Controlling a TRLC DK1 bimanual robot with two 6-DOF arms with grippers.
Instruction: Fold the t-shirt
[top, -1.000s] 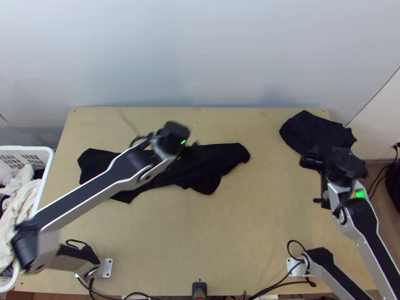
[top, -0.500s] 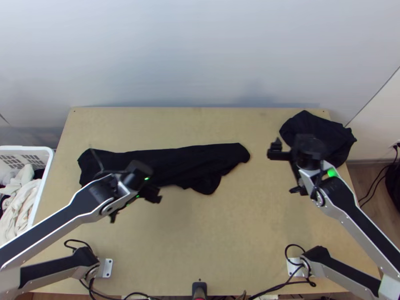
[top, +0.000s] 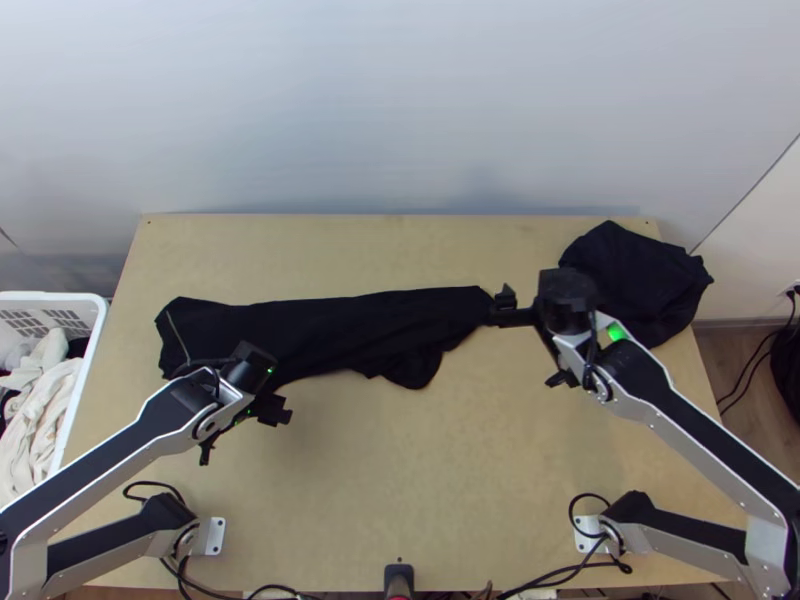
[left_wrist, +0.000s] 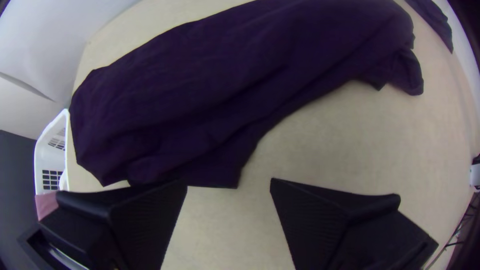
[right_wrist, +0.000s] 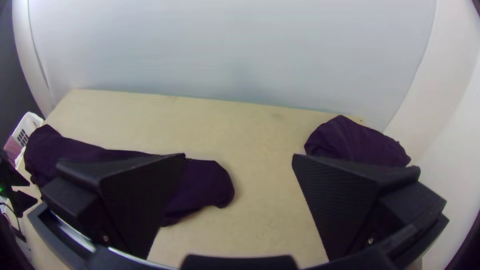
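In the top view my left gripper is just nearer the table's front than the left part of the black t-shirt. My right gripper is off the shirt's right end, one finger close to its edge; contact is unclear. The shirt lies as a long, narrow strip, lightly wrinkled, a flap hanging toward the front. The left wrist view shows my left gripper open, nothing held, the shirt beyond it. Open and empty too is my right gripper in the right wrist view, one finger covering part of the shirt.
Another black cloth lies bunched at the table's back right corner. A white basket with clothes stands off the left edge. A wall rises behind the table, whose bare wood spreads in front of the shirt.
My left gripper has drawn back from over the shirt's middle toward the front left, uncovering the cloth. My right gripper has moved left, away from the bunched cloth. The shirt lies as before.
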